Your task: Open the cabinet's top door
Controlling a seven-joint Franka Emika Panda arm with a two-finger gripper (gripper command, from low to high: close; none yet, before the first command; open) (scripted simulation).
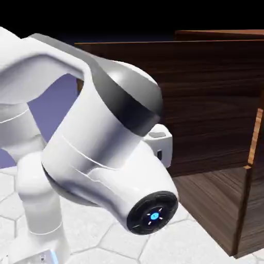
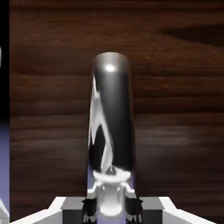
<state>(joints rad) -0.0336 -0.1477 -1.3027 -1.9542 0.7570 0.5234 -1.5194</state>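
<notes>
The gripper (image 2: 112, 209) is closed on the silver handle (image 2: 110, 113). In the hand view, one grey finger tip (image 2: 75, 210) is on each side of the handle, at the bottom. The handle is round and shiny, with bright white streaks and dark patches on it. It looks big and stands up the middle of that view. Behind it is the dark brown wood of the top door (image 2: 179, 87), with stripes running across. The door's edge shows near the left of the hand view, with black and blue-purple past it.

In the exterior view, the white arm (image 1: 98, 129) hides the finger tips. Only a white bit of the hand (image 1: 162, 147) peeks out, in front of the door. The arm is on the left and bends toward the right. Its near end has a black round cap (image 1: 153, 212) with a blue light in the middle.

The top door is behind the arm, and it is swung open. It goes from the middle-left over to the right side. The cabinet (image 1: 221, 34) is at the far right, and its top peeks over the door. Under the door, the lower panel (image 1: 219, 201) slants toward the near right. Pale tiles (image 1: 108, 242) cover the floor.
</notes>
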